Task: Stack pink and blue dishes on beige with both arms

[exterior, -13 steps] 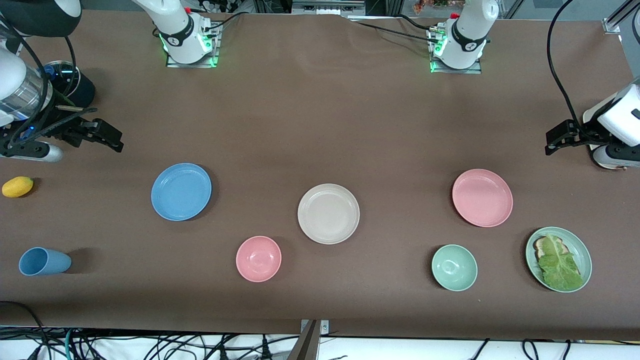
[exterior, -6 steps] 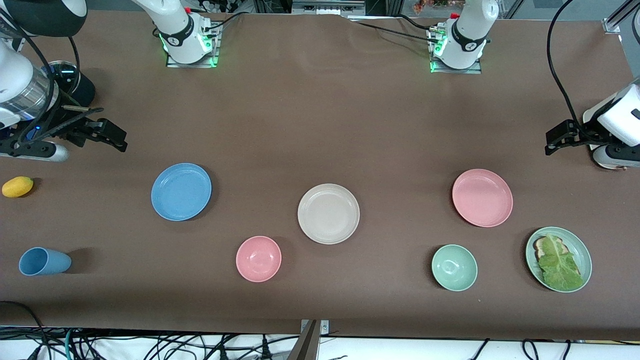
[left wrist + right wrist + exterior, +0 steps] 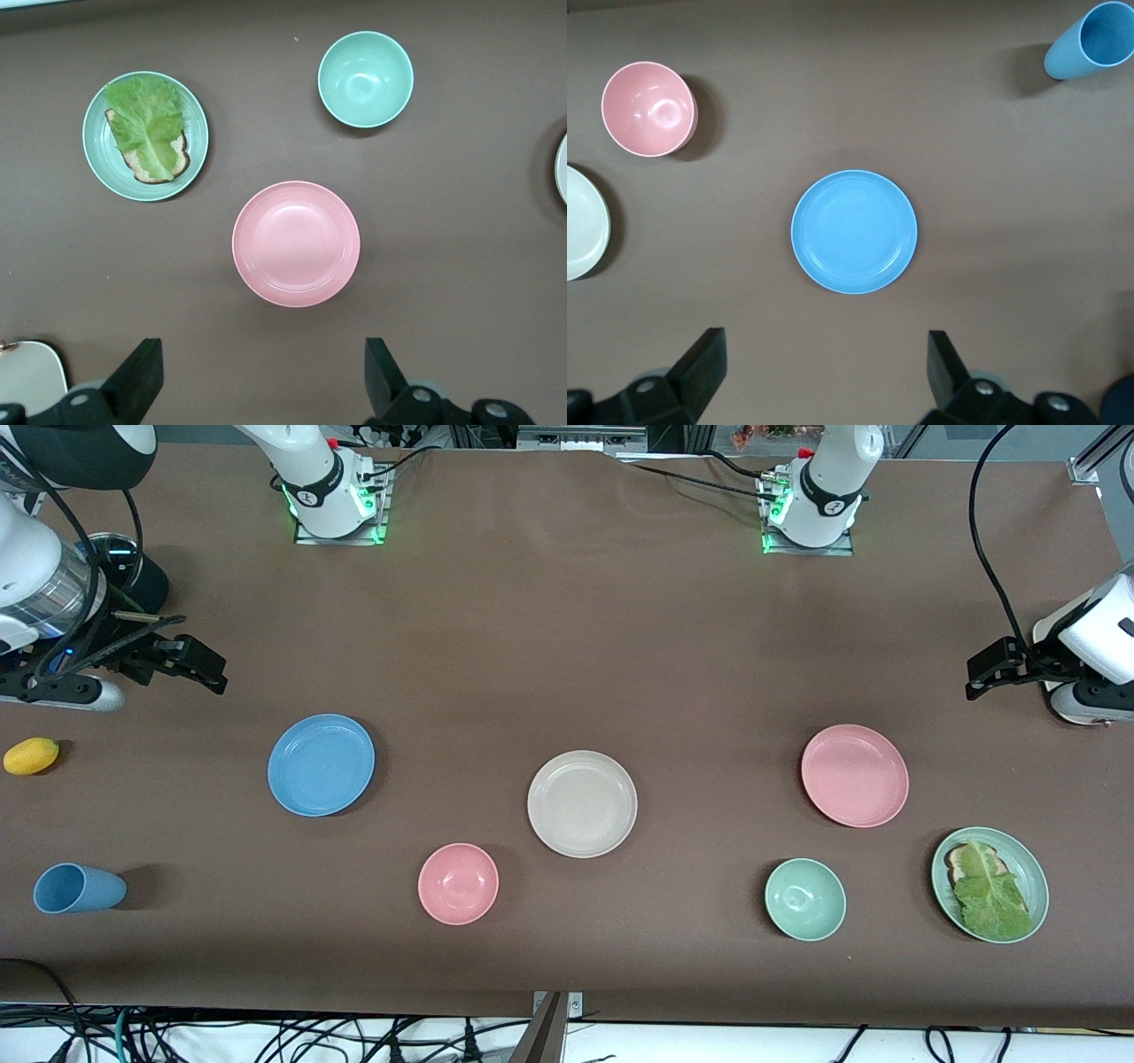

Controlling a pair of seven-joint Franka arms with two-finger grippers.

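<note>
The beige plate (image 3: 582, 803) lies mid-table. A blue plate (image 3: 321, 764) sits beside it toward the right arm's end, and a pink plate (image 3: 855, 775) toward the left arm's end. All three are empty and apart. My right gripper (image 3: 209, 670) hangs open over bare tabletop near the blue plate (image 3: 854, 231), which shows just ahead of that gripper (image 3: 824, 347) in the right wrist view. My left gripper (image 3: 980, 677) hangs open over bare table near the pink plate (image 3: 296, 243). In the left wrist view that gripper (image 3: 261, 354) holds nothing.
Nearer the front camera stand a small pink bowl (image 3: 458, 883), a pale green bowl (image 3: 804, 899) and a green plate with lettuce on toast (image 3: 990, 884). A blue cup (image 3: 78, 887) lies on its side by a yellow fruit (image 3: 31, 755) at the right arm's end.
My right gripper has shifted slightly toward the table's middle. The left arm and all the dishes have stayed still.
</note>
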